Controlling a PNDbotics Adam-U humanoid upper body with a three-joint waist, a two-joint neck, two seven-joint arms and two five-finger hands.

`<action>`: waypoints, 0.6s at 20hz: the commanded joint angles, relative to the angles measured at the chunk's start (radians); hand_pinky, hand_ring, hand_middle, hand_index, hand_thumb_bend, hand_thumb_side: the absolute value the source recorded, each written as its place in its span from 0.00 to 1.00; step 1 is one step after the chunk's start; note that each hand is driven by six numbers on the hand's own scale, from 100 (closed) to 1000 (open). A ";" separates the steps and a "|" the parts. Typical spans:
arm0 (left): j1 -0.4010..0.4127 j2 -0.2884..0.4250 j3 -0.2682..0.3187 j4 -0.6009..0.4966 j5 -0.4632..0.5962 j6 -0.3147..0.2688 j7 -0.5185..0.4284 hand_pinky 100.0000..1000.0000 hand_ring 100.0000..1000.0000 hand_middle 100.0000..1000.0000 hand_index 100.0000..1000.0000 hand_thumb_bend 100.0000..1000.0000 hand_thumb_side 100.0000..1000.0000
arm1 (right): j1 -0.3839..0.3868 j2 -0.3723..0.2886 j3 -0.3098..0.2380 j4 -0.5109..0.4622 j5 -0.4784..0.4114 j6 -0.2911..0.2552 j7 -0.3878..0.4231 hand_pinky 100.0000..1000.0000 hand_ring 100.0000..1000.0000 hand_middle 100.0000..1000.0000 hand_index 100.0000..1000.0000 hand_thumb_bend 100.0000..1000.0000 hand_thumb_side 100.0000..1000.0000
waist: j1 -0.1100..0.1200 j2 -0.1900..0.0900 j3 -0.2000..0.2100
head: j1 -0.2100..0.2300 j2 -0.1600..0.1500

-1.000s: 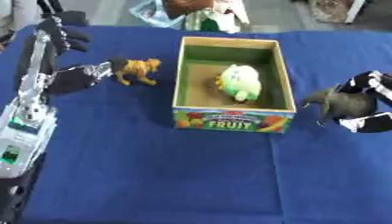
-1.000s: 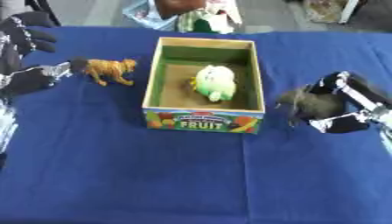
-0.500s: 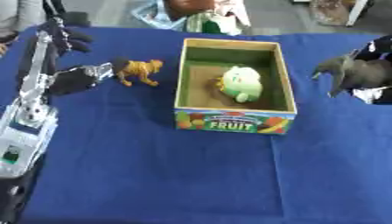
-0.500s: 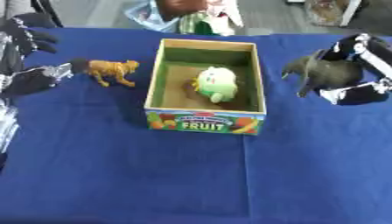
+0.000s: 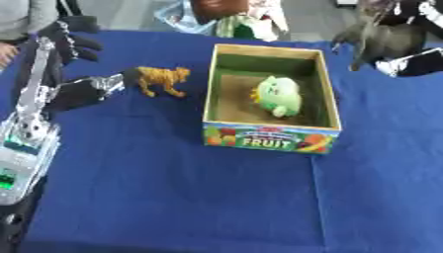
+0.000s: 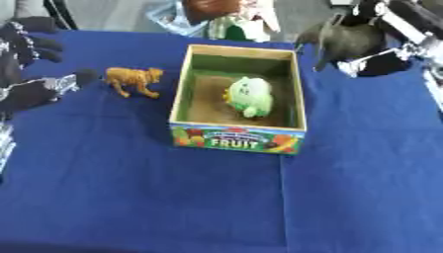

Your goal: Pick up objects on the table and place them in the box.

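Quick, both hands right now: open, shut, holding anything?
Left hand: open, empty, beside the orange toy animal.
Right hand: shut on the grey toy animal, raised by the box.

One box (image 5: 271,136), one green toy (image 5: 279,95), one orange animal (image 5: 162,79), one dark animal (image 6: 346,40), two hands (image 5: 78,91) (image 6: 394,32)

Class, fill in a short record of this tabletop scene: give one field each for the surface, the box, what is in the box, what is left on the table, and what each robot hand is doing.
surface: table under a blue cloth
box: open cardboard box, "FRUIT" printed on its front
in box: green toy
on table: orange toy animal, standing left of the box
left hand: left hand open beside the orange toy animal, holding nothing
right hand: right hand shut on a dark grey toy animal, held above the table near the box's far right corner
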 commanded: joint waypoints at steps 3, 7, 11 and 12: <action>-0.033 0.000 -0.009 -0.020 0.012 -0.003 -0.015 0.57 0.60 0.64 0.75 0.84 0.17 | -0.071 0.061 -0.055 0.139 0.102 -0.003 -0.037 0.07 0.20 0.24 0.37 0.26 0.00 | 0.004 -0.008 0.024 | -0.026 -0.016; -0.048 -0.009 -0.016 -0.025 0.016 -0.004 -0.023 0.57 0.60 0.64 0.75 0.84 0.17 | -0.095 0.117 -0.089 0.238 0.183 0.004 -0.098 0.10 0.22 0.26 0.40 0.28 0.00 | 0.010 0.000 0.048 | -0.045 -0.025; -0.056 -0.016 -0.022 -0.026 0.019 -0.003 -0.029 0.57 0.60 0.64 0.75 0.84 0.17 | -0.111 0.166 -0.107 0.305 0.249 0.008 -0.148 0.11 0.23 0.27 0.40 0.29 0.00 | 0.015 0.006 0.065 | -0.061 -0.028; -0.058 -0.018 -0.024 -0.026 0.020 -0.003 -0.031 0.57 0.60 0.64 0.75 0.84 0.17 | -0.114 0.177 -0.109 0.316 0.264 0.011 -0.157 0.12 0.24 0.28 0.41 0.30 0.00 | 0.017 0.007 0.068 | -0.065 -0.029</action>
